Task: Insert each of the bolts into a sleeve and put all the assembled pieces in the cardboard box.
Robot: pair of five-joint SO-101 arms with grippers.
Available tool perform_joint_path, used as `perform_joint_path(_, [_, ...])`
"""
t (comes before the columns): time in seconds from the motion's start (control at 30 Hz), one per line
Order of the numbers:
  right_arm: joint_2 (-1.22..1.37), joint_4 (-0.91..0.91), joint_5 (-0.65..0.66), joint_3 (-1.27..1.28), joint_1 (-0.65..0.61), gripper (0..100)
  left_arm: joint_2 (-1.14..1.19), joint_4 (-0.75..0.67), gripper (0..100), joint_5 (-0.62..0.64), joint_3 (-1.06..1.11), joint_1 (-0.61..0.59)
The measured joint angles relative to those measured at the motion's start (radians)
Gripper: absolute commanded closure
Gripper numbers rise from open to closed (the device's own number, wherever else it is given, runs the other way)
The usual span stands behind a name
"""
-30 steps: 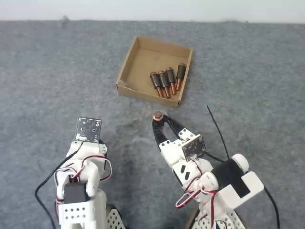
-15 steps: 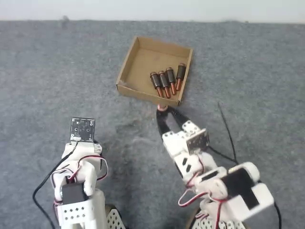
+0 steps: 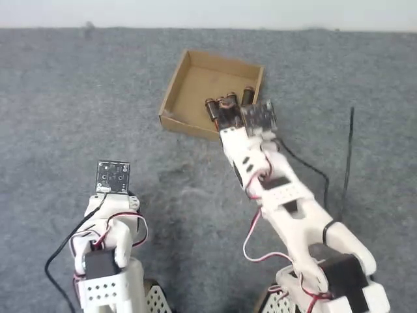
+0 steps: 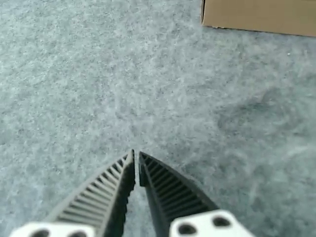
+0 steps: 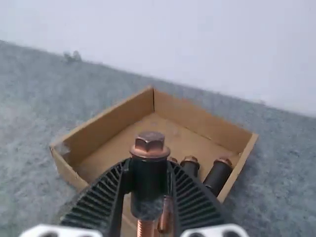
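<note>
Lower left of high view: left arm over grey carpet. Left gripper is narrowed to a slit, with nothing between its 2 fingers. Right arm stretches from lower right to upper centre. Right gripper is clamped on 1 assembled piece, black sleeve with copper hex head up, over the cardboard box. Inside the box, right half: 4 more bolt heads countable, that row partly blocked by the gripper. Totals: 1 box, 2 arms.
</note>
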Motion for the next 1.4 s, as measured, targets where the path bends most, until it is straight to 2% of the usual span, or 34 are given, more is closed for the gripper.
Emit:
perform_joint_path(0.13, [0.057, 0.137, 0.0, -0.166, 0.003, 99.3, 0.0, 0.0, 99, 0.0, 0.0, 0.0])
perform_joint_path(0.63, [0.658, 0.362, 0.0, -0.783, 0.133, 99.3, 0.0, 0.0, 99, 0.0, 0.0, 0.0])
perform_joint_path(0.93, [0.835, 0.457, 0.003, -0.95, 0.132, 99.2, 0.0, 0.0, 99, 0.0, 0.0, 0.0])
perform_joint_path(1.13, [0.864, 0.551, 0.003, -1.028, 0.127, 99.1, 0.0, 0.0, 99, 0.0, 0.0, 0.0])
perform_joint_path(1.2, [0.864, 0.591, 0.003, -1.049, 0.127, 96.4, 0.0, 0.0, 99, 0.0, 0.0, 0.0])
perform_joint_path(1.33, [0.864, 0.718, -0.002, -1.111, 0.126, 83.5, 0.0, 0.0, 99, 0.0, 0.0, 0.0])
perform_joint_path(1.4, [0.864, 0.787, -0.028, -1.148, 0.124, 82.7, 0.0, 0.0, 99, 0.0, 0.0, 0.0])
